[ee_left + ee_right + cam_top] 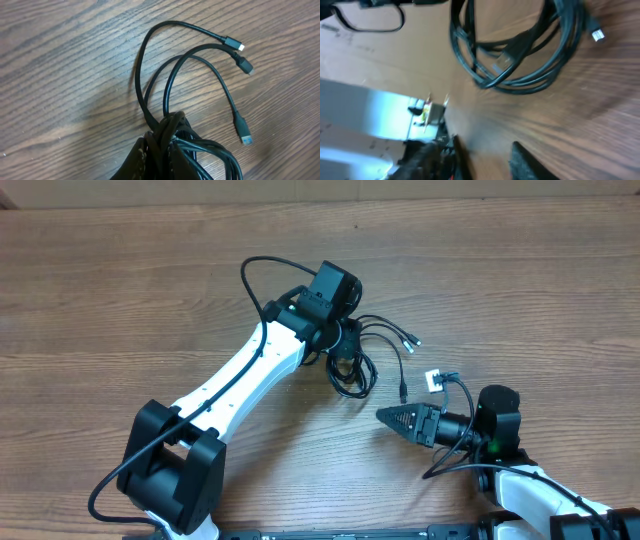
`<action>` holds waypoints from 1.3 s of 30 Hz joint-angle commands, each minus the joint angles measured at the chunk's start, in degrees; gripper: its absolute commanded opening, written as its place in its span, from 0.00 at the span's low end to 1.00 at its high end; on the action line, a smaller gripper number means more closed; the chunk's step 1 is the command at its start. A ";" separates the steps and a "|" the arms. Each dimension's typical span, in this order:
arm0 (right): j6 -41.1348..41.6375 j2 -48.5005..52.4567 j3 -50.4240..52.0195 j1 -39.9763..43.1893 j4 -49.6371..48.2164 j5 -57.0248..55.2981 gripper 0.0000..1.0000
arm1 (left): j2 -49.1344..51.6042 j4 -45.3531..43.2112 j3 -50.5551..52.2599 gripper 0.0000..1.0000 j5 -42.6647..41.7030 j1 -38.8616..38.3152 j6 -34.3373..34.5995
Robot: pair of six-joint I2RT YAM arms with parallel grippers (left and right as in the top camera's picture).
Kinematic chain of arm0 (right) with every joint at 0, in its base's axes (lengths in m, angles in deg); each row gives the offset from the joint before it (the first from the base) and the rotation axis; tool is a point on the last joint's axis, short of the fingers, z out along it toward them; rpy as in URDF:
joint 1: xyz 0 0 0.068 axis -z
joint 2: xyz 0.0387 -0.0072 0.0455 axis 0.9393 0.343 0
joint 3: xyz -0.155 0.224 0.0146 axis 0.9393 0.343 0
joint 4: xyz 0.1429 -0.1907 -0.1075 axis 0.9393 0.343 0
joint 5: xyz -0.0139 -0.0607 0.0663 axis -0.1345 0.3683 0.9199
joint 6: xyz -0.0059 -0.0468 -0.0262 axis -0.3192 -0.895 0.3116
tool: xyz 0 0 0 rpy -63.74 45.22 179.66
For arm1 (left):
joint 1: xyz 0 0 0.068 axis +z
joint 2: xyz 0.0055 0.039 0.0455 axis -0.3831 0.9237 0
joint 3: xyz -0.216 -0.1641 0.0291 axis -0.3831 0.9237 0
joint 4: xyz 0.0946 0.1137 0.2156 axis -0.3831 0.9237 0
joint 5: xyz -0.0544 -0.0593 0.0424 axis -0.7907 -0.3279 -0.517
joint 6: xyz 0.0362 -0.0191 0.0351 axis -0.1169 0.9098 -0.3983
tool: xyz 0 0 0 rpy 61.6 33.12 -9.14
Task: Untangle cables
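The cables (352, 368) hang as a tangled black bundle above the middle of the wooden table, with plug ends fanning out to the right (414, 340). My left gripper (345, 345) is shut on the top of the bundle. In the left wrist view its fingers (137, 157) pinch several strands (167, 127), and three plugged ends (243, 132) curve away over the wood. My right gripper (386, 417) hovers just right of and below the bundle, pointing left. In the blurred right wrist view its fingertips (522, 155) stand apart with nothing between them, and the coil (520, 60) lies ahead.
A thick black cable (262, 268) loops from my left arm (240, 380). A small white part of the arm sits at the end of my right arm's own cable. The right arm's base (540, 500) fills the lower right corner. The wooden table (120, 300) spreads all around.
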 commanded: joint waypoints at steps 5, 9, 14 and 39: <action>-0.33 -0.63 -3.61 0.09 0.26 -6.36 0.52 | -6.47 2.23 -0.66 0.04 0.61 3.61 -5.03; -1.95 -0.63 -8.92 1.68 7.41 -7.69 0.54 | -13.62 6.14 -0.66 0.04 0.63 7.78 -5.22; -9.27 -1.18 -18.45 4.83 22.93 -7.74 0.54 | -23.26 11.65 -0.07 0.04 0.61 12.02 -6.12; -43.19 -14.40 -43.36 1.31 80.17 -6.75 0.51 | -48.87 -19.02 38.93 0.04 -20.39 12.41 -0.85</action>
